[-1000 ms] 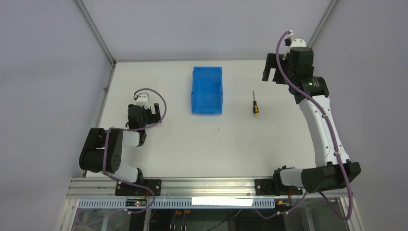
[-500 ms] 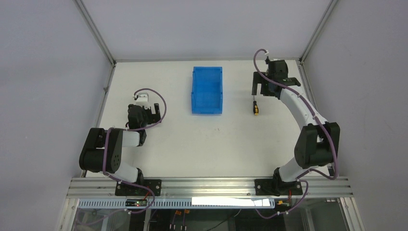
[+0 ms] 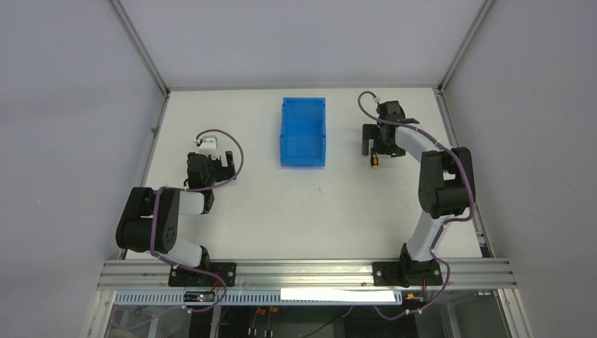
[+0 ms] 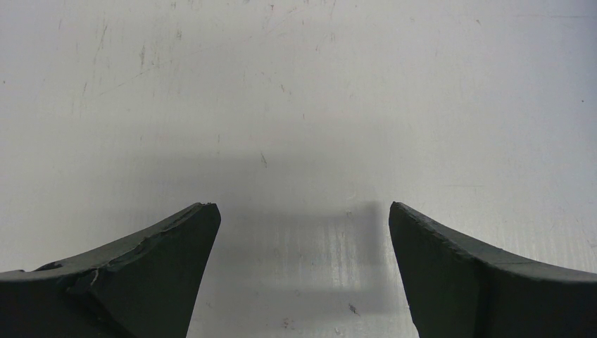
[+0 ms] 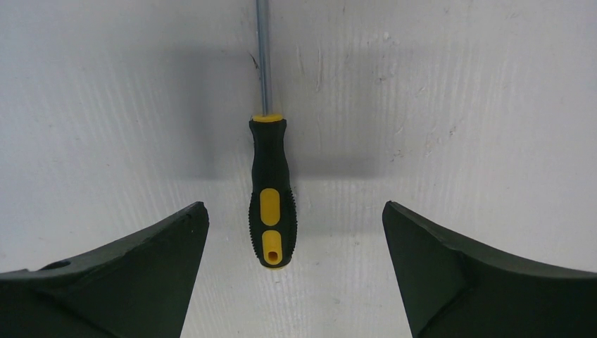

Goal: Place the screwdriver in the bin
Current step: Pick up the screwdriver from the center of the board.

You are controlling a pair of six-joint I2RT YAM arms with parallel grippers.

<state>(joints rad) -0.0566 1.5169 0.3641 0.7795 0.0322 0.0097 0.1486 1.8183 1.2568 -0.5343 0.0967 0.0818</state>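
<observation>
Two end effectors are seen spread open: the left end effector (image 4: 303,211) is held low over the surface (image 3: 281,211), well left of the bin (image 3: 284,134). Right of the bin the screwdriver (image 5: 272,211), slim, with a thin grey shaft and a black handle patched with yellow, is laid flat between the parted fingers of the right end effector (image 5: 296,205). The approach to the grasp is judged in hand; lowering and closing across the handle are called for next.

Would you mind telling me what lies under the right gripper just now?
The screwdriver lies flat on the table under the right gripper, handle between the open jaws. From above, the gripper covers most of it; only the handle end shows.
</observation>
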